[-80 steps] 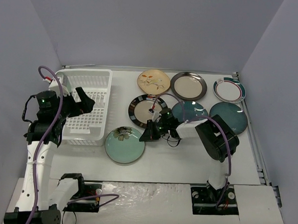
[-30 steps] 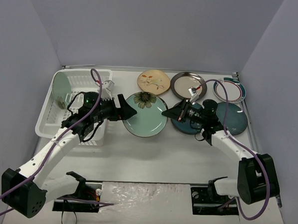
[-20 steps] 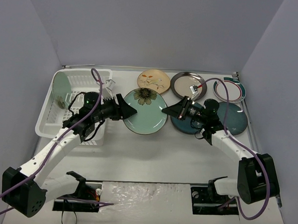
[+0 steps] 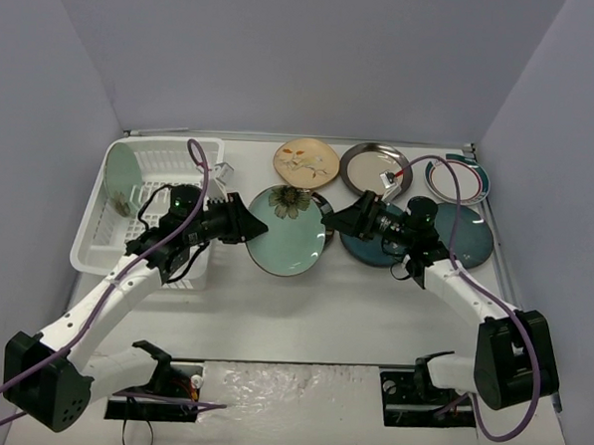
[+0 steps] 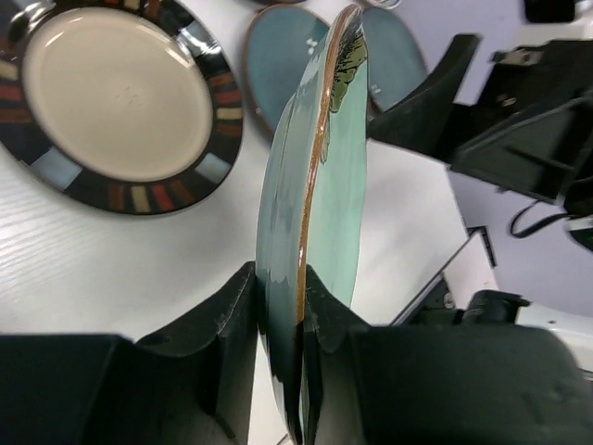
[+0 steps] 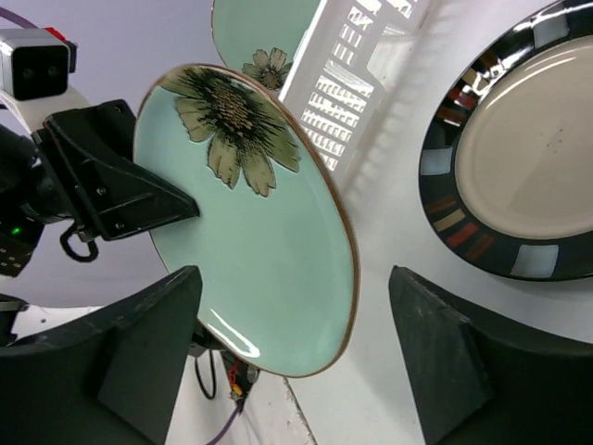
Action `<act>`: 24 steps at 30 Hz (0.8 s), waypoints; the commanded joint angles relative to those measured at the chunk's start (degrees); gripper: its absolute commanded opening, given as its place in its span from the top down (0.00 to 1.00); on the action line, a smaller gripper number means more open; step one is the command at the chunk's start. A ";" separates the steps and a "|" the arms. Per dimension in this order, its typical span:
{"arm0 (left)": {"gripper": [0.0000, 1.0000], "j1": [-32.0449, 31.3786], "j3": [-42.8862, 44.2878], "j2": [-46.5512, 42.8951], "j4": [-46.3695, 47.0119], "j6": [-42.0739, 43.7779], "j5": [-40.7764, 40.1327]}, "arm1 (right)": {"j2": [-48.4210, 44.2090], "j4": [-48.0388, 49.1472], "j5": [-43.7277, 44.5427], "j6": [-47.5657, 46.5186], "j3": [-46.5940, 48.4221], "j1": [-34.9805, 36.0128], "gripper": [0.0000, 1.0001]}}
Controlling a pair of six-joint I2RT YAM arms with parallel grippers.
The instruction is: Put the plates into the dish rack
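Over the white table (image 4: 322,314), a light teal flowered plate (image 4: 289,232) is held tilted above a dark-rimmed beige plate (image 5: 120,102), just right of the dish rack (image 4: 166,156). Its rim is clamped by the left gripper (image 4: 262,227) (jaws nearly closed). The right gripper (image 4: 329,222) is spread wide and nothing is held in it.

Teal, blue, beige and tan against white.
We see a light teal plate (image 4: 296,244) with a thin brown rim and a dark olive flower at its twelve o'clock; a beige plate (image 5: 120,102) rimmed black with red, tan and pale blue blocks; a dark blue plate (image 4: 470,242); a tan plate (image 4: 306,162) with sprigs; a white plate (image 4: 457,178) ringed teal and red; a plain white dish rack (image 4: 166,156).
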 commanded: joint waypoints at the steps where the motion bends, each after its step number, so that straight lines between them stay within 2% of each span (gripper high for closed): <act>1: 1.00 0.31 10.80 -1.20 0.85 6.88 -4.24 | -4.19 -8.73 3.55 -11.42 6.17 -0.47 0.08; 3: 1.00 0.47 14.97 -0.88 -3.82 11.25 -8.50 | -5.18 -13.03 5.99 -14.67 7.15 -0.78 0.01; 4: 1.00 0.60 18.10 -0.43 -9.52 14.25 -12.27 | -6.02 -14.54 7.37 -15.67 7.41 -0.85 0.00; 7: 1.00 0.73 26.01 0.84 -19.03 21.21 -25.22 | -7.90 -15.92 9.19 -16.84 7.39 -0.94 0.00; 11: 1.00 1.25 34.24 2.71 -24.05 30.45 -38.64 | -8.53 -16.89 10.11 -18.29 7.33 -0.88 0.00; 13: 1.00 2.15 36.91 3.91 -23.47 36.60 -46.40 | -8.52 -17.73 10.78 -19.28 7.14 -0.88 0.00; 17: 1.00 6.19 40.70 7.48 -22.10 44.27 -49.08 | -8.35 -17.56 10.77 -19.46 6.54 -0.79 0.00; 20: 1.00 15.01 42.32 10.75 -20.15 47.90 -45.83 | -8.72 -17.40 10.96 -20.11 5.80 -0.51 0.00; 24: 1.00 20.75 42.56 16.09 -16.42 53.21 -42.44 | -8.88 -17.47 11.09 -20.83 5.53 0.01 0.00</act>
